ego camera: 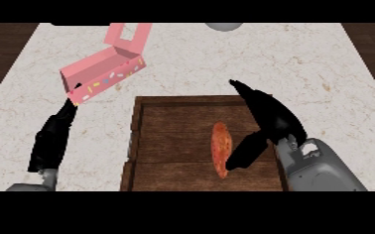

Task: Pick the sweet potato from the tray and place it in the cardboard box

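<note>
on the wooden tray [157, 129], an orange sweet potato [221, 148] lies lengthwise.
right hand [267, 121] beside it, fingers straight, thumb touching; left hand [53, 136] at the near corner of the pink box [102, 74] on the marble counter [293, 64].

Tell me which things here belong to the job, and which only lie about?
For the job:
- sweet potato, lying on the tray
- tray, wooden
- box, pink with sprinkles, lid open
- right hand, open beside the sweet potato
- left hand, at the near corner of the box

Lying about:
- grey round thing at the counter's far edge, cut off by the view
</note>
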Robot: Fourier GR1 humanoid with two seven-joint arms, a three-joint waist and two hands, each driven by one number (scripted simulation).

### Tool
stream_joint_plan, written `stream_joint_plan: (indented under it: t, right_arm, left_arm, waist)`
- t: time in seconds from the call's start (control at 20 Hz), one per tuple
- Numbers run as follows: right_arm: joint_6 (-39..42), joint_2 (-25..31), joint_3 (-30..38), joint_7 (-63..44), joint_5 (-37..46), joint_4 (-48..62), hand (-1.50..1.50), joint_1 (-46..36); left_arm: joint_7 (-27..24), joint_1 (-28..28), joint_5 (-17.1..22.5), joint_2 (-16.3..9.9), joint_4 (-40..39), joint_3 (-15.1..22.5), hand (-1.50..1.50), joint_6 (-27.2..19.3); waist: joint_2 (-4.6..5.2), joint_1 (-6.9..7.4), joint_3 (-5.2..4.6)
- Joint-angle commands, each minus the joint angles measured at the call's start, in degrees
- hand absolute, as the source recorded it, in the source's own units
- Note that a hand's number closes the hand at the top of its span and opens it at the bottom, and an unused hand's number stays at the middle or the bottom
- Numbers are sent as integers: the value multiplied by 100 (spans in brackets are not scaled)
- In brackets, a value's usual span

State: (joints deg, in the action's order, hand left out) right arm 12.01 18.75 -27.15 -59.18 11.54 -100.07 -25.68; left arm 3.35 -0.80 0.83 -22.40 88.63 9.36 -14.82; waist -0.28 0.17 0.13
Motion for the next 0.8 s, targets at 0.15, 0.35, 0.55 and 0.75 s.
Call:
stream_joint_plan:
  t: [0.15,0.35,0.55,0.75]
  right_arm:
    - [229,-330,-186,-990,328,-76,-150,59]
    - [67,-584,-392,-801,637,282,-150,211]
    - [324,-351,-73,-461,655,16,-150,613]
    - [284,-690,-224,-281,1002,427,-150,576]
  left_arm:
    - [59,136,-110,225,-169,-80,0,3]
    - [0,244,-109,137,-145,-130,0,251]
    - [189,68,-273,247,-85,-249,0,243]
    - [228,7,-442,450,-40,-238,0,198]
  waist:
    - [20,-8,-17]
    - [23,9,-16]
    - [21,-17,-14]
    - [25,-4,-14]
